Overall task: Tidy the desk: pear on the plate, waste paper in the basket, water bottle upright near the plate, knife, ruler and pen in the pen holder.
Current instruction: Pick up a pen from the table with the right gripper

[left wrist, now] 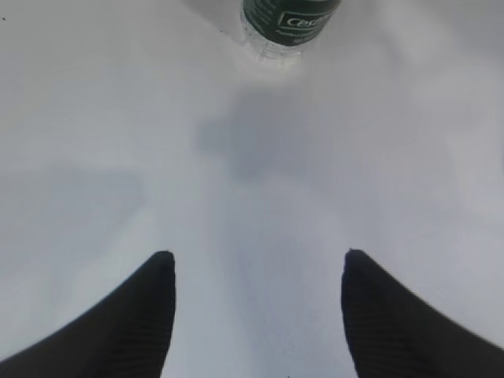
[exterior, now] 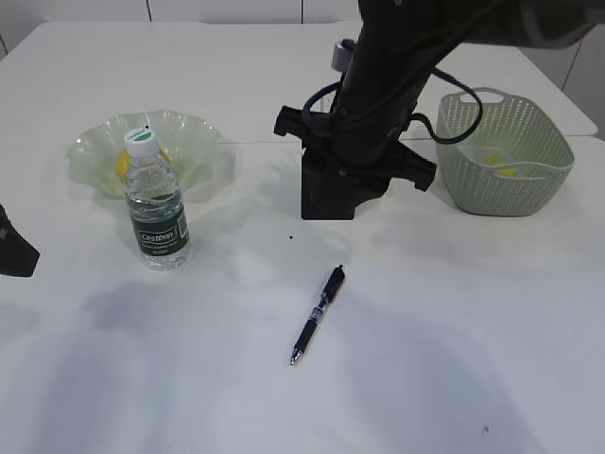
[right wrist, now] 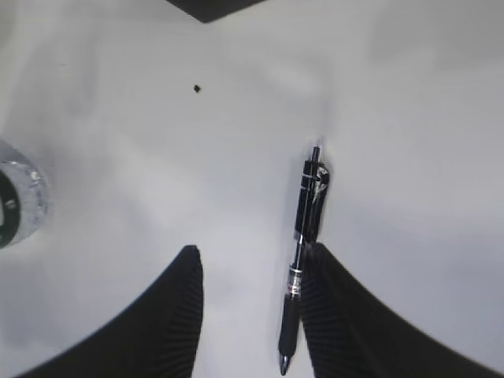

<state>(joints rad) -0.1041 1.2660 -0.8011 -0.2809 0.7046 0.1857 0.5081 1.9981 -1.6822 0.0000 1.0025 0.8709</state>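
A: Why does the right gripper (right wrist: 252, 315) hang over the pen (right wrist: 303, 260)?
B: Its jaws stand apart, gripping nothing; the pen lies on the desk (exterior: 454, 331) beside one finger, probably next for the pen holder (exterior: 326, 194).
A: And the left gripper (left wrist: 258, 315)?
B: Spread, empty, facing the upright water bottle (left wrist: 287, 24).

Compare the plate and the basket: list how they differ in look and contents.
The plate is shallow, translucent and wavy-rimmed; the basket is a deep opaque tub with perforated woven-look sides. The plate holds something yellow behind the water bottle; the basket holds small yellow bits. The plate sits left, the basket right. Both are pale green.
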